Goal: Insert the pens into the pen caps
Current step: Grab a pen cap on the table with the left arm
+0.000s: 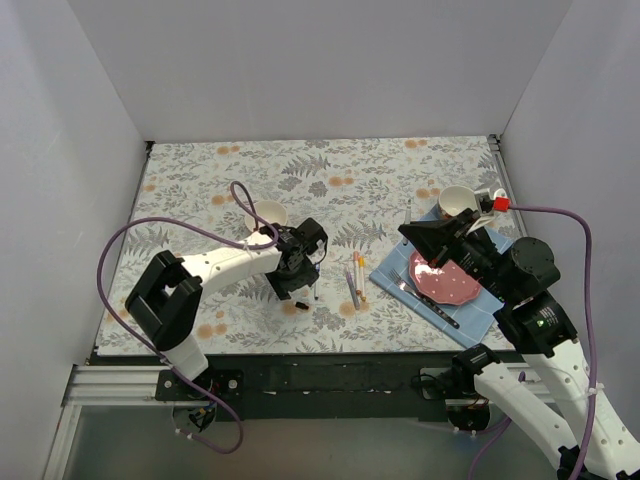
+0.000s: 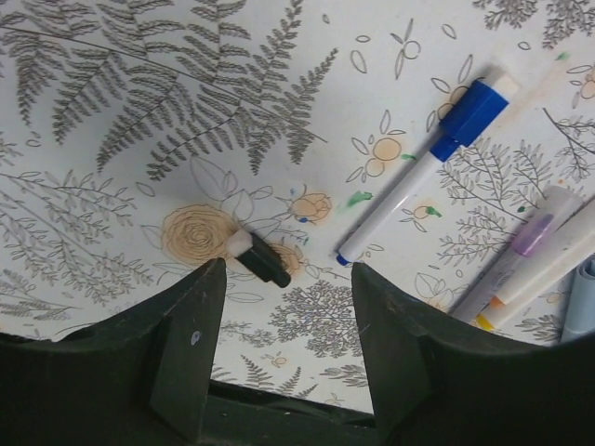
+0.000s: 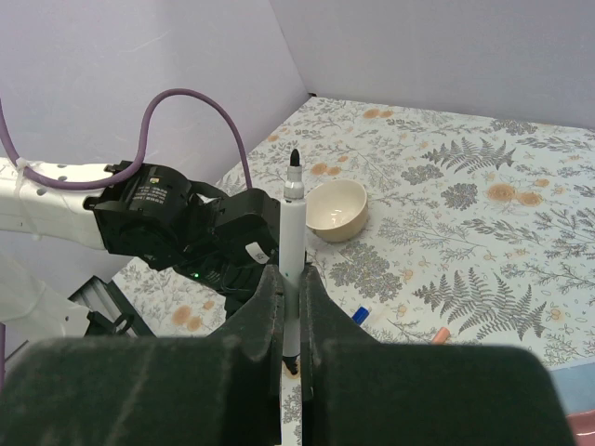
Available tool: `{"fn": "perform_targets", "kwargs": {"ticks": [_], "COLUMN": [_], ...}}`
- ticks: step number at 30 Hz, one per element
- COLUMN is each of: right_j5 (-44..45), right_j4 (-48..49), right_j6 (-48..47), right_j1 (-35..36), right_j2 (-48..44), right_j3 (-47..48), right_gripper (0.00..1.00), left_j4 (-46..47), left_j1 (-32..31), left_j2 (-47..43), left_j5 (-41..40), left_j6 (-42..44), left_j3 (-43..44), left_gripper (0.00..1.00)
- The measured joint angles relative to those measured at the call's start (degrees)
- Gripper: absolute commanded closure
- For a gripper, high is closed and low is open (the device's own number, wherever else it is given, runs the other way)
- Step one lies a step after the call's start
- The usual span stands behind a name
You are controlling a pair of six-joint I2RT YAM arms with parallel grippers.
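Right fingers (image 3: 263,346) tight on pen (image 3: 293,232); left fingers (image 2: 191,339) half-spread above cap (image 2: 261,259)

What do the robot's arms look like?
The left arm and right arm are white tubes with chunky black joints. The left gripper and right gripper are black, with two thick fingers. A purple cable loops off each arm. The right arm has a tiny green light.

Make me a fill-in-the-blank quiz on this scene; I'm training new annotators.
1. The right gripper holds an uncapped pen with a ___ tip.
2. The left gripper hovers, jaws ___, over a black pen cap.
3. The capped pen lying nearest that cap wears a ___ cap.
Missing words: black; open; blue.
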Motion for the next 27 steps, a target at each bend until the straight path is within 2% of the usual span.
{"fn": "perform_targets", "kwargs": {"ticks": [11,17,27], "right_j5": [0.6,1.0,1.0], "right_j4": [-0.3,-1.3,-1.4], "right_j6": [-0.5,-0.7,-0.8], "right_j1": [0.0,0.1,0.1], "right_j2": [0.0,0.0,-0.6], "right_j3": [0.0,0.0,0.0], "right_gripper": [0.99,0.99,0.99], "left_j4": [2.4,0.3,-3.2], "left_j1": [-2.4,-3.2,-3.3], "left_j2": [5.1,6.4,7.1], "left_j5": [1.7,2.2,2.1], "left_j6": [-0.2,-0.3,-0.3], "left_j3": [-0.5,-0.4,-0.3], "left_gripper": [0.44,0.49,0.50]}}
